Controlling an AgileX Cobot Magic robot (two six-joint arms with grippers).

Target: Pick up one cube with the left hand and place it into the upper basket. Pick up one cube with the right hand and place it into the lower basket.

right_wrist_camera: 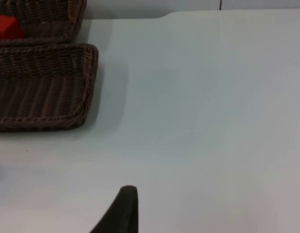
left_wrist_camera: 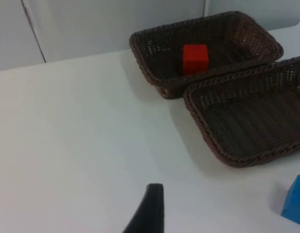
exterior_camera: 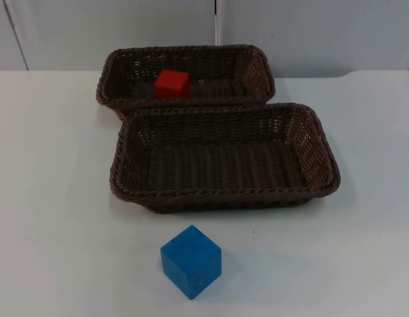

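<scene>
On the white table (exterior_camera: 52, 198) by the grey wall (exterior_camera: 111, 26), a red cube (exterior_camera: 172, 84) sits in the upper basket (exterior_camera: 257, 63), the blue cube (exterior_camera: 191, 261) at 6 o'clock of the lower basket (exterior_camera: 316, 158); I cannot tell if the left claw (left_wrist_camera: 150, 208) or right claw (right_wrist_camera: 124, 208) is apart.

The left gripper (left_wrist_camera: 150, 213) and right gripper (right_wrist_camera: 121, 213) each hang above the table.

Woven baskets (exterior_camera: 224, 198) (matt), smooth table (exterior_camera: 59, 231).
</scene>
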